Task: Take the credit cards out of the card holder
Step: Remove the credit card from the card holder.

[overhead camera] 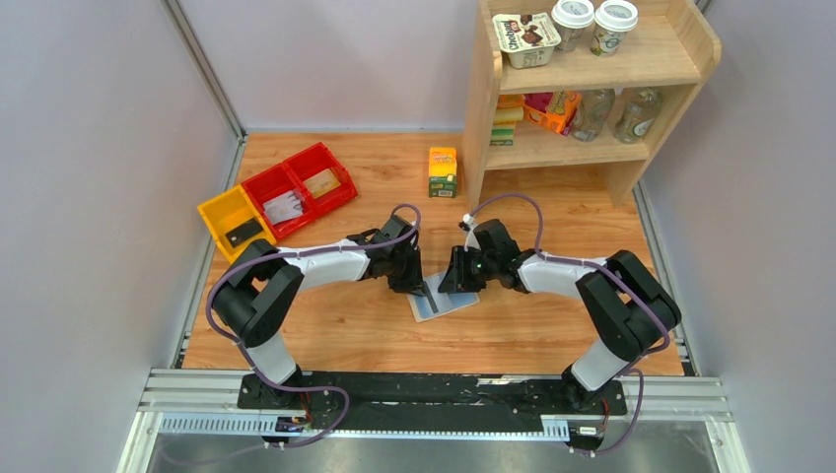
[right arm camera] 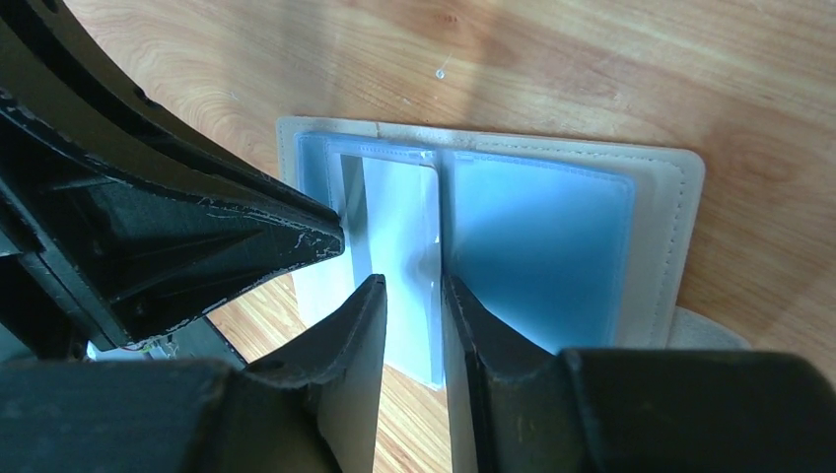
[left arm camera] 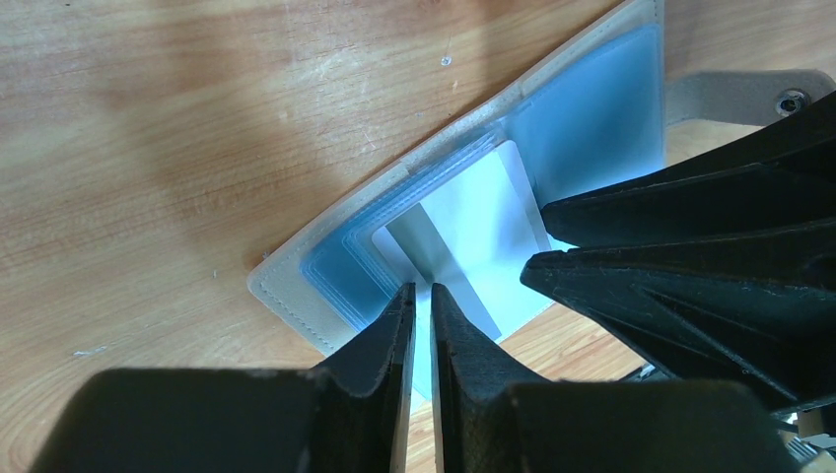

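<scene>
Beige-tan card holder (overhead camera: 444, 302) is laid open on surface (overhead camera: 325, 325) | striped credit card (left arm camera: 463, 236), thin, slick, probably best pinched by its poking-out edge | left hand (left arm camera: 422, 296) nearly together, right hand (right arm camera: 409, 281) slightly apart, grip can't be told

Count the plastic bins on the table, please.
3, in one slanted row at the far left: the yellow bin nearest, the middle red bin beside it, the far red bin at the other end. None seems hidden.
</scene>
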You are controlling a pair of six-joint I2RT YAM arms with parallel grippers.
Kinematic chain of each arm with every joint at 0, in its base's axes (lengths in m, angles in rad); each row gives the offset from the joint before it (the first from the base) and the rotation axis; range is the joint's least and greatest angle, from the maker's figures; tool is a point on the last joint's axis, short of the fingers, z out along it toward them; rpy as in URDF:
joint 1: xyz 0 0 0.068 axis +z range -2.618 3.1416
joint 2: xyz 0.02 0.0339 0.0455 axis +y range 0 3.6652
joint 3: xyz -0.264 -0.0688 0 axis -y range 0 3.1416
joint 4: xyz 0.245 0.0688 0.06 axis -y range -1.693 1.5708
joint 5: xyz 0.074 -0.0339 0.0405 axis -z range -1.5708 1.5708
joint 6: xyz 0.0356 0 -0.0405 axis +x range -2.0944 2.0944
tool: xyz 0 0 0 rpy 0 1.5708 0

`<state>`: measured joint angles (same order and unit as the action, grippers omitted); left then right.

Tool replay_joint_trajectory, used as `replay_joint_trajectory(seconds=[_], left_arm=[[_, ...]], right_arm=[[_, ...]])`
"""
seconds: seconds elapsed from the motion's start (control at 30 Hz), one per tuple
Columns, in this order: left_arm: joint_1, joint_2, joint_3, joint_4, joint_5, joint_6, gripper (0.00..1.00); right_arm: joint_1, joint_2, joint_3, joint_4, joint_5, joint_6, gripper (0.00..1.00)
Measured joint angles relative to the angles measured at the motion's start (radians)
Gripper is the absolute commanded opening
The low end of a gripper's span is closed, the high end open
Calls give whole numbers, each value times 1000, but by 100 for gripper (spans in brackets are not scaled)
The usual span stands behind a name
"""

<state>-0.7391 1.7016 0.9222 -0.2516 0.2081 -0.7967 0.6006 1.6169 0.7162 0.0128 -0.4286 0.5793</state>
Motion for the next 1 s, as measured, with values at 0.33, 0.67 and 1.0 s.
replay_joint_trajectory(seconds=[0.33, 0.67, 1.0], left_arm=[[0, 0, -1, 0, 0, 2, 17], [0, 0, -1, 0, -1, 3, 17], [1, -1, -6, 1, -1, 15, 7]], right_arm=[[-19, 5, -8, 30, -42, 8, 27], [-34, 52, -16, 94, -105, 14, 22], [-78, 78, -73, 220, -187, 55, 0]])
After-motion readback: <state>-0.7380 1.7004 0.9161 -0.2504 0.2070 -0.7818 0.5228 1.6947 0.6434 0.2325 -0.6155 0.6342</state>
